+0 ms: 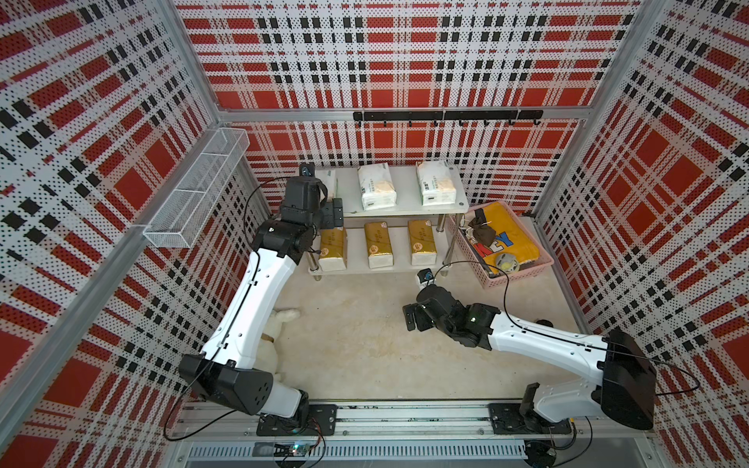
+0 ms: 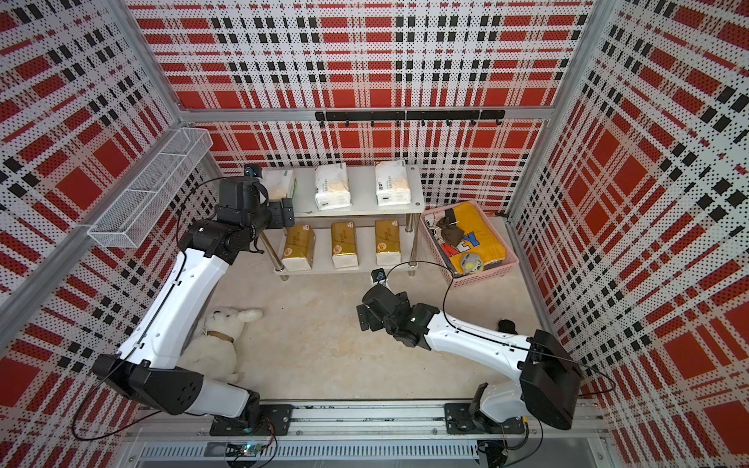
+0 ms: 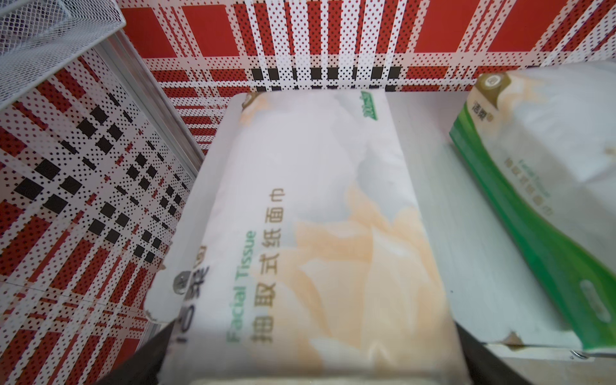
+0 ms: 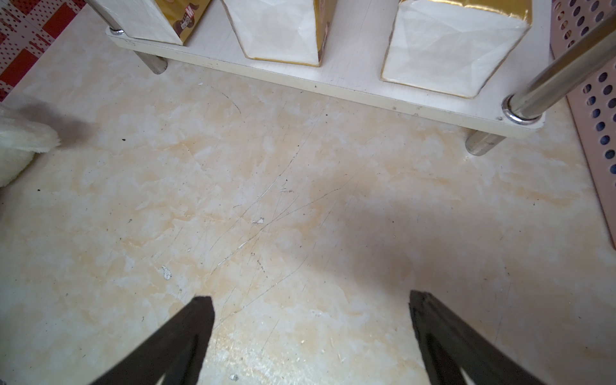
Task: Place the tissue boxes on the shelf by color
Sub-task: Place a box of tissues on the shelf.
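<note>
The shelf (image 1: 406, 193) stands at the back of the floor. Three white tissue boxes lie on its top board (image 2: 360, 190): one at the left end (image 1: 327, 182), one in the middle (image 1: 376, 186), one on the right (image 1: 435, 187). Three gold tissue boxes (image 1: 379, 244) line the lower board (image 4: 333, 80). My left gripper (image 1: 334, 212) stands open at the top board's left front, jaws wide around the near end of the left white pack (image 3: 316, 216), which rests on the board. My right gripper (image 4: 311, 298) hangs open and empty over bare floor in front of the shelf.
A pink basket (image 1: 527, 272) with yellow cloth and small items sits right of the shelf. A white wire mesh basket (image 1: 194, 194) hangs on the left wall. A white plush toy (image 2: 221, 340) lies under my left arm. A black hook rail (image 1: 446, 116) runs along the back wall.
</note>
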Available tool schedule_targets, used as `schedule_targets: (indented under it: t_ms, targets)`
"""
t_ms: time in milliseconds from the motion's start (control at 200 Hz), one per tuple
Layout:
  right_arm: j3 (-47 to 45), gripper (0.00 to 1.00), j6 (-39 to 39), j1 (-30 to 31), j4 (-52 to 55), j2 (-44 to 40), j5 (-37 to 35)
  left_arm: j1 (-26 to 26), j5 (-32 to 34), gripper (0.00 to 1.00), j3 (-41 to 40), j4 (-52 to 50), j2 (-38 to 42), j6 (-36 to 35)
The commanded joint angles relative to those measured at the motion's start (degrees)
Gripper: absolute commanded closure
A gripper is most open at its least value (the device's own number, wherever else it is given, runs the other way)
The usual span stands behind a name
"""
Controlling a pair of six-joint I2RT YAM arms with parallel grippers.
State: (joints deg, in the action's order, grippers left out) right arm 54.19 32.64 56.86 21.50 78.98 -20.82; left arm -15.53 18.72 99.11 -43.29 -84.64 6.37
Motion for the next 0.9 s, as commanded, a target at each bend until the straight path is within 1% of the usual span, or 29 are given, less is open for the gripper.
schedule_targets:
  t_ms: [0, 105, 220, 341, 731, 897]
  targets:
    - [1.17, 0.00, 0.10, 0.53, -0.49, 0.48, -0.82, -0.29, -0.12, 0.01, 1.59, 2.45, -2.65, 0.32]
    - [0.97, 0.00, -0.03, 0.51, -0.39, 0.22, -1.15, -0.89, 0.72, 0.01, 1.75, 2.73, -3.24, 0.45]
    - [0.91, 0.00, -0.09, 0.61, -0.40, 0.17, -1.06, -2.00, 2.79, 0.01, 0.29, 2.59, -1.33, 0.91]
    - [0.82, 0.00, 0.05, 0.61, -0.51, 0.13, -0.86, -2.14, 3.06, 0.01, -1.18, 2.86, 1.23, 1.26]
    - [1.00, 0.00, 0.05, 1.39, 0.12, -0.84, -1.59, -2.49, 3.87, 0.01, -4.32, 2.58, 5.28, 1.69]
    - [1.00, 0.00, 0.20, 1.66, 0.04, -0.67, -1.59, -3.05, 4.13, 0.01, -3.68, 2.97, 6.32, 1.69]
